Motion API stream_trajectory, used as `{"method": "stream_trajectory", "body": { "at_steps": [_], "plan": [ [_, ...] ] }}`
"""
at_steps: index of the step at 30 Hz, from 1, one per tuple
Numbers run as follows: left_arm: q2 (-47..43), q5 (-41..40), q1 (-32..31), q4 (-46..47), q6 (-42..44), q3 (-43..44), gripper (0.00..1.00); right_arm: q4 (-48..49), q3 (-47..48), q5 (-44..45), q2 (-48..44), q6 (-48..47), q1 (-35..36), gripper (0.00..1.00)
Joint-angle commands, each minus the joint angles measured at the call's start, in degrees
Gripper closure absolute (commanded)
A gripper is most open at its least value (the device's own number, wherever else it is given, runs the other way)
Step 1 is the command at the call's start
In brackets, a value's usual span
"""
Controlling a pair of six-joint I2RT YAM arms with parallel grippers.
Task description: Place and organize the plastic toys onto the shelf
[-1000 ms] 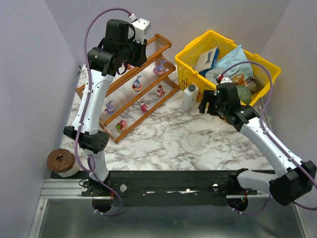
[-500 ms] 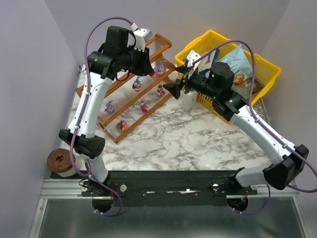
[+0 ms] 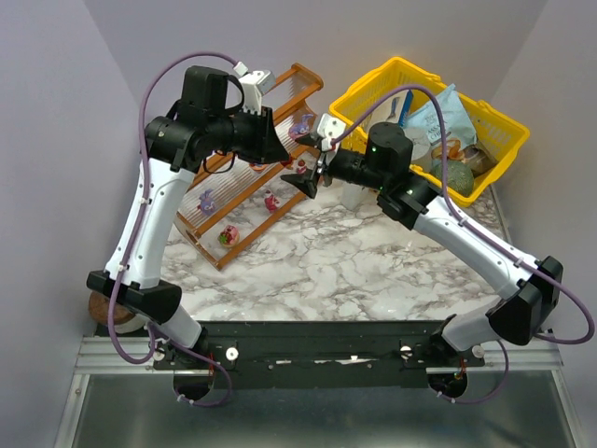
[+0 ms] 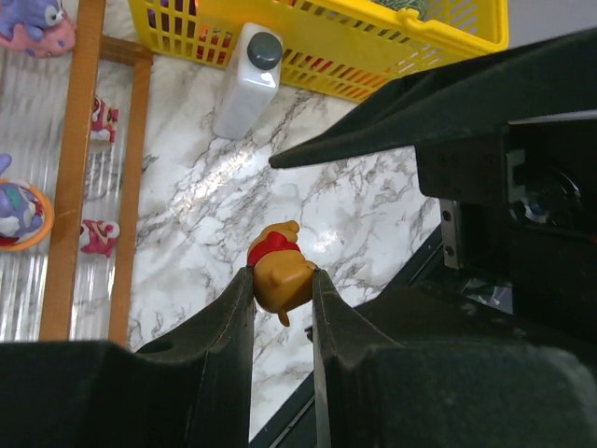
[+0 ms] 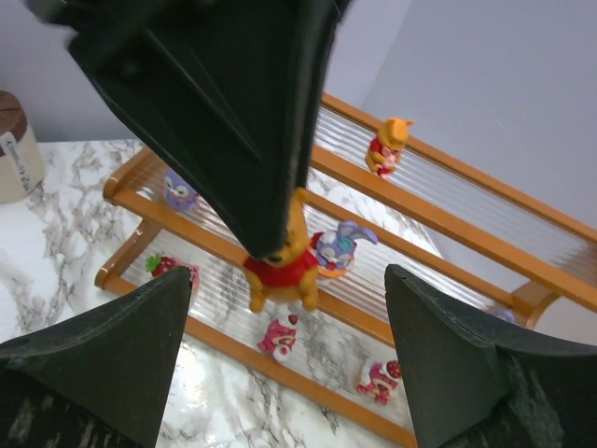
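Two fingers of your left gripper (image 4: 282,291) were pinched tight on the head of a small orange bear toy (image 4: 276,261) in a red shirt, and they had hold of nothing else. Your right gripper (image 5: 289,273) faced it with its jaws spread wide. One finger stood on each side of the bear, clear of it, and gripped nothing. The bear hung in the air just off the front rail of the shelf (image 3: 220,263), over bare tabletop rather than over a tier. Its long axis ran in line with your left fingers, head in the grip and feet pointing away from them. From the right wrist it read as head up, feet down toward the shelf's lower tiers. Several other toys (image 5: 336,248), purple, pink and red, sat spread along the clear ribbed tiers, and a second orange bear (image 5: 385,146) stood on the top tier. The table (image 3: 354,266) under the shelf was white marble with grey veins. A white bottle (image 4: 244,82) stood just beyond the shelf's right end, against a yellow basket (image 3: 373,86) of packaged goods. A brown-topped roll (image 5: 13,149) sat off the shelf's left end, and plain lilac walls closed in the scene.
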Motion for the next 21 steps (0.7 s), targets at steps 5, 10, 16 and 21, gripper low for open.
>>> {"method": "stream_trajectory", "body": {
  "at_steps": [5, 10, 16, 21],
  "plan": [
    [-1.27, 1.17, -1.77, -1.05, -0.32, -0.89, 1.0, 1.58, 3.76, -0.79, 1.79, -0.34, 3.28, 0.25],
    [-1.7, 1.08, -2.12, -1.31, -0.23, -0.62, 1.0, -0.53, 5.51, 1.14, 3.55, -0.24, 3.64, 0.36],
    [-1.97, 0.2, -2.21, -1.49, 0.03, -0.45, 1.0, -1.58, 4.2, 3.16, 2.94, -1.21, 3.64, 0.35],
    [-1.97, -0.41, -2.21, -1.84, 0.3, -0.53, 1.0, -2.2, 3.14, 4.57, 2.76, -1.48, 3.64, 0.3]
  ]
}}
